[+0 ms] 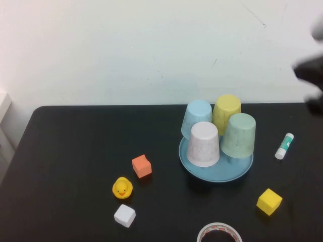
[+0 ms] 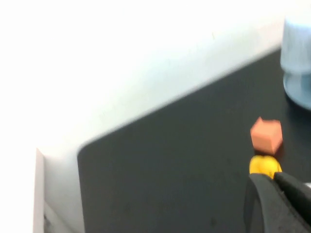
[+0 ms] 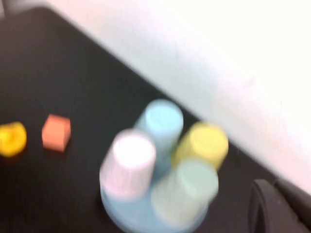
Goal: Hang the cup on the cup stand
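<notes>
The pale mint-green cup [image 1: 238, 135] sits upside down on the right side of the round blue cup stand [image 1: 217, 172]. In the right wrist view the cup [image 3: 187, 191] and the stand [image 3: 121, 216] show blurred. My right gripper [image 3: 272, 187] is shut and holds nothing. It hangs as a dark blur [image 1: 310, 70] high above the table's far right corner, apart from the cup. My left gripper [image 2: 272, 178] is shut and empty, held up away from the yellow duck [image 2: 264, 164]. It is out of the high view.
A light blue cup [image 1: 197, 117], a yellow cup [image 1: 226, 112] and a whitish-pink cup [image 1: 204, 143] also sit upside down on the stand. On the black table lie an orange cube [image 1: 142, 166], a white cube [image 1: 124, 215], a yellow cube [image 1: 269, 201], a glue stick [image 1: 284, 145] and a tape roll [image 1: 219, 234].
</notes>
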Tool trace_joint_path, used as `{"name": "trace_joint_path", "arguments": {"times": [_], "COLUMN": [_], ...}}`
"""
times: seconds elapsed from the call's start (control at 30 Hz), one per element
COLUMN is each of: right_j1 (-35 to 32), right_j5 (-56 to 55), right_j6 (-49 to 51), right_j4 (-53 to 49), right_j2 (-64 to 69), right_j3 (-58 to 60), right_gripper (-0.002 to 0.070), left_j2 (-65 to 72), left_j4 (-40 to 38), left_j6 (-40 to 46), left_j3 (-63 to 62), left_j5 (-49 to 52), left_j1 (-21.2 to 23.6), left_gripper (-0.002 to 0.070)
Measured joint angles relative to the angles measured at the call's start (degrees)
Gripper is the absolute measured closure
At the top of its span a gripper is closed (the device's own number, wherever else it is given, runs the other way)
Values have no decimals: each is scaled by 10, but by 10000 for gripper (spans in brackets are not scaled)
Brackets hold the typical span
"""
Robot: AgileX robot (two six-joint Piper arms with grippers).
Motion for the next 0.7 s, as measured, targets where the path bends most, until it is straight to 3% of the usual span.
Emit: {"name": "trace_joint_path", "arguments": {"times": [0.3, 0.7], "right_j1": [0, 0], "right_j5": [92, 125], "right_j6": [113, 160], "right_j4": [-127, -131], "right_j2": [-191, -474], "right_j3": [158, 374], "right_gripper": [678, 678], "left_j2": [-88, -125], "left_j4": [4, 5], "left_j6": [-8, -27], "left_j3": [4, 5], "left_j5": [-16, -17], "left_j1": [0, 0], "left_gripper": [676, 676]}}
